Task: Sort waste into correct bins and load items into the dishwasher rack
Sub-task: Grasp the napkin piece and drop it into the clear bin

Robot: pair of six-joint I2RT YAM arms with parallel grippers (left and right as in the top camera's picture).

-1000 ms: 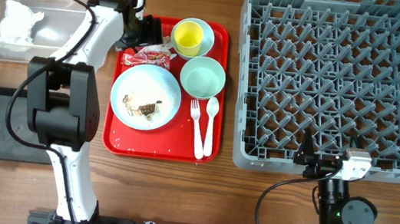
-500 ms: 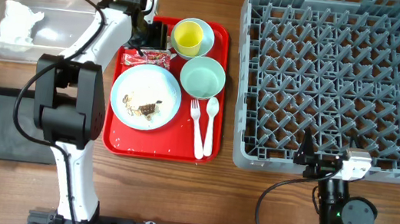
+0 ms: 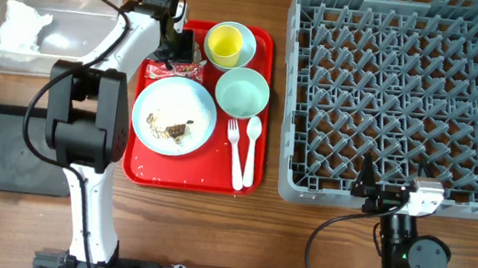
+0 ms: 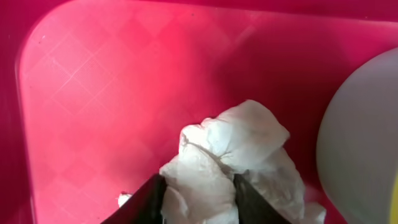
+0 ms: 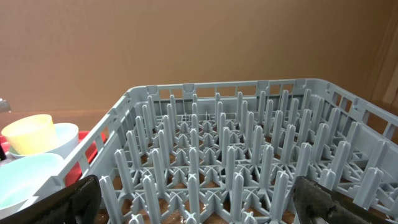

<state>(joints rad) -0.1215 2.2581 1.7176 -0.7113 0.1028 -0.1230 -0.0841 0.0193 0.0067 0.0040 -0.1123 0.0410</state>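
One crumpled napkin (image 4: 230,143) is getting pinched by the left gripper (image 4: 198,202) on the red tray (image 4: 93,93), while the right gripper (image 5: 196,193) is hanging spread wide.

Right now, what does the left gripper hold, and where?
The left gripper straddles the crumpled napkin at its near end; whether it clamps cannot be told.
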